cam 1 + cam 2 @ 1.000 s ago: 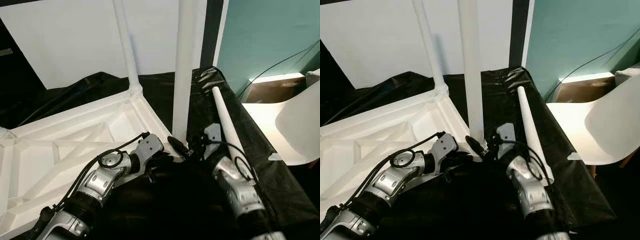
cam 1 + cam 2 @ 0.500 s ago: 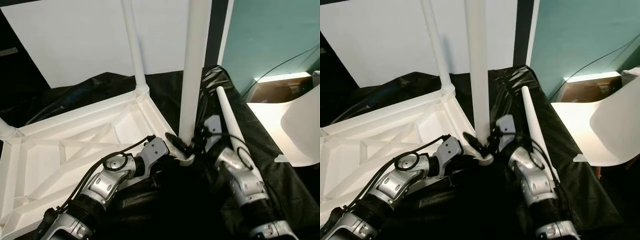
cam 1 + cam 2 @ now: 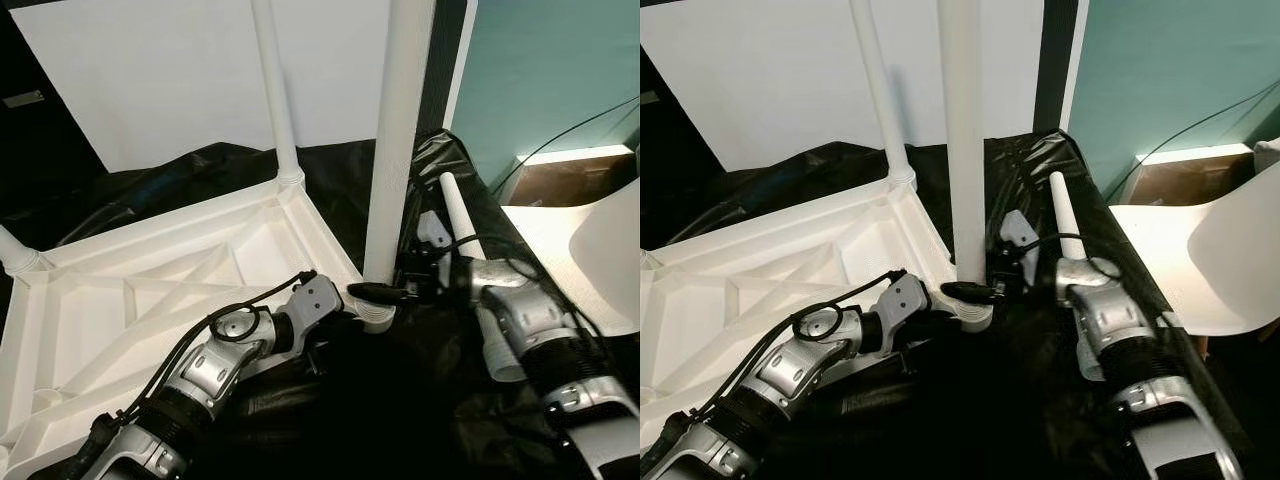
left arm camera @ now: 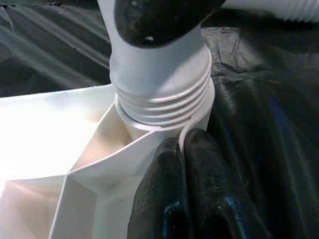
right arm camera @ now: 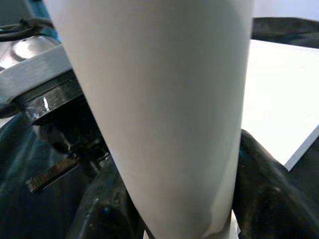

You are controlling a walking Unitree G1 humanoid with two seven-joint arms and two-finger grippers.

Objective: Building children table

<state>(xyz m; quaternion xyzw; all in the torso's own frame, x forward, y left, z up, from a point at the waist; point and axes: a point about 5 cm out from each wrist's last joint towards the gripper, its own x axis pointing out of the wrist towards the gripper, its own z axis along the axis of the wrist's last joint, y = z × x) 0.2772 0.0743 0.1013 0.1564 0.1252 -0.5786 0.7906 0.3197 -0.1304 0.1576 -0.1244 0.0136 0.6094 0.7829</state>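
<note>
Leg [image 3: 395,150] top beyond frame edge

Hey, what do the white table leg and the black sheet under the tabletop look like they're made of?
Table leg: apparently moulded plastic, smooth matte white, with screw threads showing at its base in the left wrist view. Black sheet: probably thin plastic film, since it is glossy, creased and catches highlights. Tabletop: likely the same white plastic, ribbed underneath.

Black plastic sheet [image 3: 330,185] covers the work surface, wrinkled & glossy, running from upper centre to lower right of frame. On it: white tabletop [image 3: 150,300] lying underside up, ribs showing, filling left half w/ legs screwed in upright. Loose white leg [image 3: 462,222] lies on sheet at right, near its edge.
</note>
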